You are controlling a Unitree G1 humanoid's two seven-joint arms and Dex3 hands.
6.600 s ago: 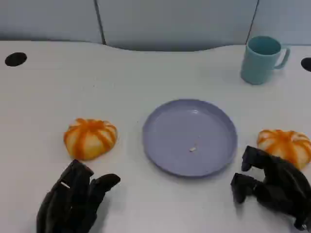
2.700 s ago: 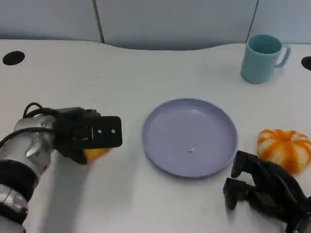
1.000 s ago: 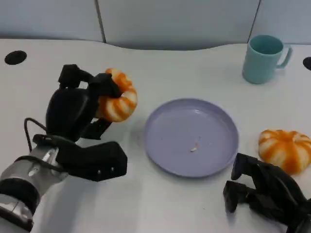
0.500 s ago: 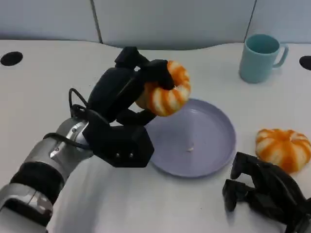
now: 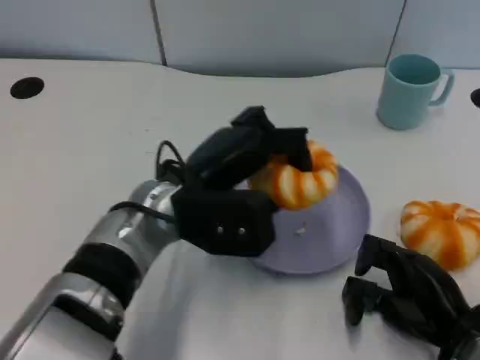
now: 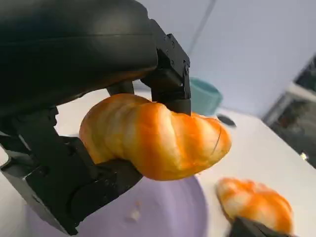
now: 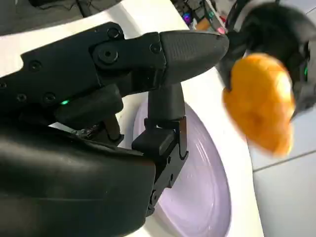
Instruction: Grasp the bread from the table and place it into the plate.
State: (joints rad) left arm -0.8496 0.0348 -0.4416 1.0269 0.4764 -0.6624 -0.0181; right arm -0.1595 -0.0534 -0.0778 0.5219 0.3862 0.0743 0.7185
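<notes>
My left hand (image 5: 247, 154) grips an orange-and-white striped bread (image 5: 300, 178) and holds it just over the lilac plate (image 5: 341, 240), near its far left part. In the left wrist view the bread (image 6: 153, 138) sits between the black fingers (image 6: 168, 74) above the plate (image 6: 168, 212). A second striped bread (image 5: 442, 229) lies on the table to the right of the plate. My right hand (image 5: 409, 296) rests on the table at the lower right, fingers curled with nothing in them. In the right wrist view the held bread (image 7: 259, 108) hangs over the plate (image 7: 197, 187).
A teal mug (image 5: 411, 90) stands at the back right of the white table (image 5: 97, 150). Black round holes (image 5: 26, 88) mark the far left and far right edges. A small crumb (image 5: 300, 231) lies in the plate.
My left hand lifted the bread off the table at the left, carried it right, and now holds it over the plate. The right hand has stayed put.
</notes>
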